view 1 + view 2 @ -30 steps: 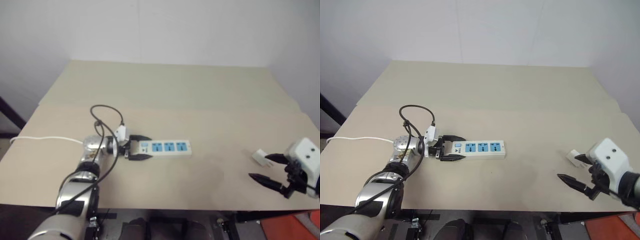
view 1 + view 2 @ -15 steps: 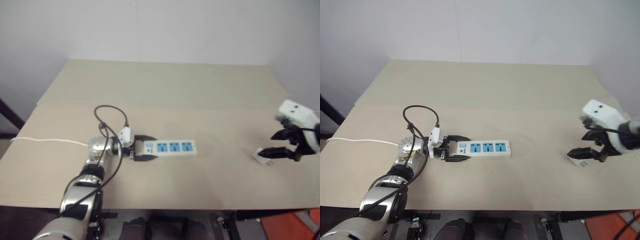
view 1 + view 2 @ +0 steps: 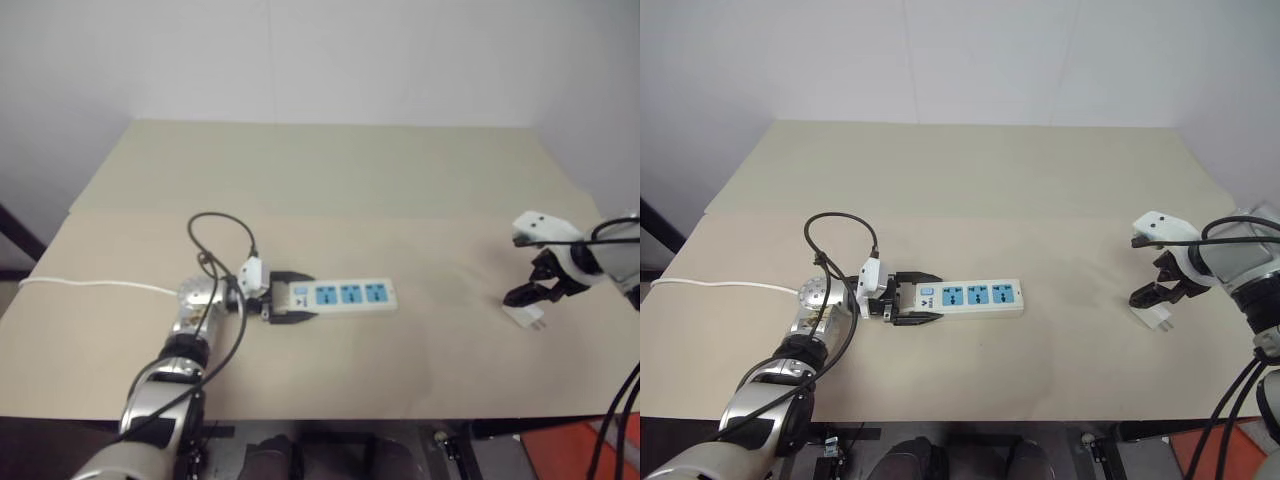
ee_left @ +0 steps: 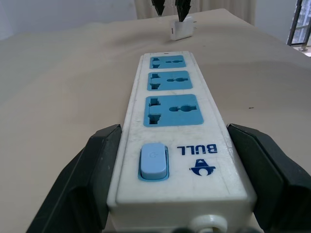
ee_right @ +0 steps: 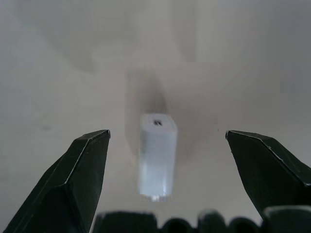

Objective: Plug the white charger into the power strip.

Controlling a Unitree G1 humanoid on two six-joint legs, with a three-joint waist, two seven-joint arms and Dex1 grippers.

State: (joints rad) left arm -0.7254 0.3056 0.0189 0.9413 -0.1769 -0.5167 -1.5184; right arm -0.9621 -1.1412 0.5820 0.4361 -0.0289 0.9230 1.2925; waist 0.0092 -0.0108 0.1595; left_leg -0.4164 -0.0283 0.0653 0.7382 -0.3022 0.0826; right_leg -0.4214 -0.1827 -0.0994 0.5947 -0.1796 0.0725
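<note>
**Strip clamped on the left, right pincer spread over the charger**

I have the left pincer [image 3: 902, 311] clenched on the switch end of the power strip [image 3: 965, 298], one black finger [image 4: 95, 177] pressed against each long side of the white bar. The strip lies flat on the tan worktop [image 3: 970, 190], its three blue sockets facing up and running away from the pincer toward the robot's right. Its white cord [image 3: 725, 285] leaves the clamped end and trails off toward the left edge of the worktop. A black cable [image 3: 835, 235] loops above my left wrist, just behind the strip's switch end.

The white charger [image 3: 1153, 316] lies on the worktop well apart from the strip, out past its far socket end and in line with it. My right pincer [image 3: 1160, 292] hangs directly over the charger, pointing steeply down, its fingers [image 5: 73, 179] released and spread wide. In the right wrist view the charger [image 5: 156, 154] sits between the two fingers with clear gaps on both sides, so nothing is touching it. In the left wrist view I see the charger [image 4: 182, 28] beyond the last socket, with black fingertips [image 4: 182, 8] just above it.
</note>
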